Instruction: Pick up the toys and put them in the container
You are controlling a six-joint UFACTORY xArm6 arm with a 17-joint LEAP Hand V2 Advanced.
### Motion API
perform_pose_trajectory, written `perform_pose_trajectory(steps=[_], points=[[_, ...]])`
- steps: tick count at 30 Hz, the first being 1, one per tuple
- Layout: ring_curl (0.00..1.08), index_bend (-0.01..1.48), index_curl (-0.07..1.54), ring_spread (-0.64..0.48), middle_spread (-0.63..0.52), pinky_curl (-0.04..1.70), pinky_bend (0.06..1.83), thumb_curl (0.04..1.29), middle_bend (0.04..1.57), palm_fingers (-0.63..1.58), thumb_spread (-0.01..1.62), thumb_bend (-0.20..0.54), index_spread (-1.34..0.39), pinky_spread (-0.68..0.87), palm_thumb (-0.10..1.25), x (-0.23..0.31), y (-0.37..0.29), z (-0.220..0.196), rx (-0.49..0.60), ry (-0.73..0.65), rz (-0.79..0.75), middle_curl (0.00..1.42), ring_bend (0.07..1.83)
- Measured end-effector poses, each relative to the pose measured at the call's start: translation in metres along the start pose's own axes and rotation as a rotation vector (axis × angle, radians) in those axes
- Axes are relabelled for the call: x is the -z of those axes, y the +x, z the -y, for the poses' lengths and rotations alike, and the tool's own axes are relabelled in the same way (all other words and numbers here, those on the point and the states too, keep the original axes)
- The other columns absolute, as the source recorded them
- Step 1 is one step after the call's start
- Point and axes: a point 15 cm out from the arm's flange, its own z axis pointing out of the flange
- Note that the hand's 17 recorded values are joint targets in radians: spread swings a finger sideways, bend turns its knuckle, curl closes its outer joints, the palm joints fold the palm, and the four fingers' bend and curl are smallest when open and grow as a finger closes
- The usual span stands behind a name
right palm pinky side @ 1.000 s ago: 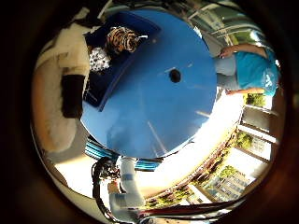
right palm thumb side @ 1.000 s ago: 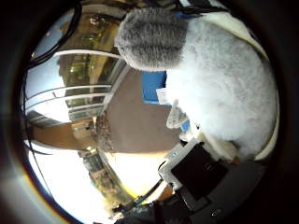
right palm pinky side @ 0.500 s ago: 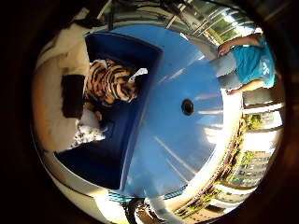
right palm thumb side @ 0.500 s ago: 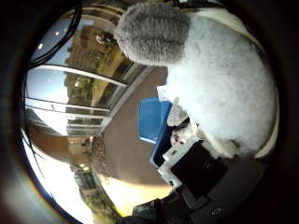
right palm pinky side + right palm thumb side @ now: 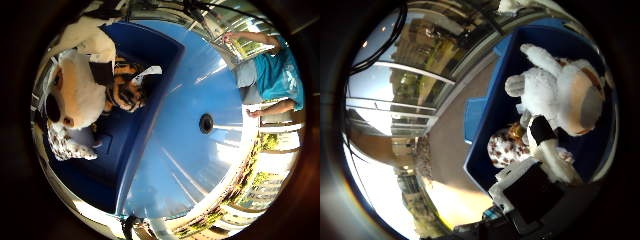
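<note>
Three soft toys lie in the blue bin (image 5: 145,130) on the tabletop (image 5: 200,165): white dog (image 5: 555,95), tiger (image 5: 125,90), spotted one (image 5: 502,147); light, squashy, grab by the body; hand (image 5: 540,150) fingers straight, released

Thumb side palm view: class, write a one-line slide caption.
White plush dog over the blue container, with a spotted toy inside.
</note>
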Motion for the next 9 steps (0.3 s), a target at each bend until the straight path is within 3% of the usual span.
perform_pose_trajectory(steps=[5, 9], points=[[0.29, 0.18, 0.43, 0.27, 0.05, 0.56, 0.95, 0.6, 0.16, -0.03, 1.07, -0.028, -0.46, 0.48, 0.72, 0.047, -0.014, -0.011, 0.031, 0.018, 0.007, 0.41, 0.6], [0.28, 0.21, 0.42, 0.27, 0.05, 0.51, 0.87, 0.58, 0.16, 0.0, 1.06, -0.028, -0.45, 0.49, 0.73, 0.097, -0.026, -0.046, 0.056, -0.032, 0.014, 0.38, 0.55]])
